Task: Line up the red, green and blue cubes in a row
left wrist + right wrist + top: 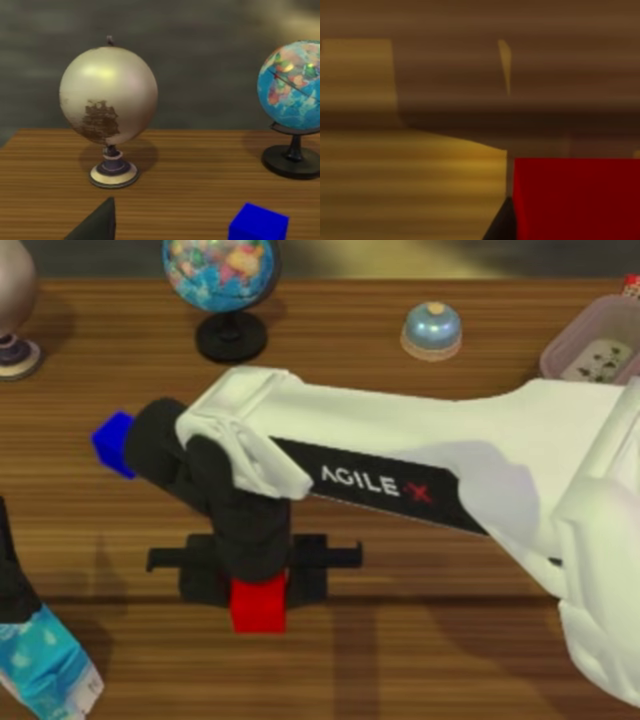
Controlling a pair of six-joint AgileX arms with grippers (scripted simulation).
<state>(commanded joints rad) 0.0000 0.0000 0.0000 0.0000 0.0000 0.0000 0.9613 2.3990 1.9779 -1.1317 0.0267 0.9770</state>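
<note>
The right arm (420, 480), white with the AgileX lettering along its link, reaches from the right side of the top view across the wooden desk (450, 640) toward the centre. Its dark wrist bends down to the right tool (258, 585), which sits over the red cube (258, 605) in the lower middle of the desk. The tool's black crossbar spreads to either side above the cube, and the cube's near part pokes out below it. The wrist covers the fingers from above, so whether they are pinching the red cube or only straddling it I cannot tell. In the right wrist view the red cube (575, 197) fills the corner close to the camera, resting on the desk, with one dark finger edge (497, 225) just beside it.

The blue cube (114, 443) lies to the left of the arm's elbow, partly hidden by it; in the left wrist view it (258, 224) stands alone on the desk. The green cube does not show in any view.

The left arm is parked at the left edge of the top view; its tool (97, 225) shows only one dark tip, so its state cannot be told.

Along the far edge stand a pale globe (108, 96), a coloured globe (220, 275), a service bell (432, 330) and a lidded food box (595, 345). A light-blue packet (45, 665) lies at the lower left.
</note>
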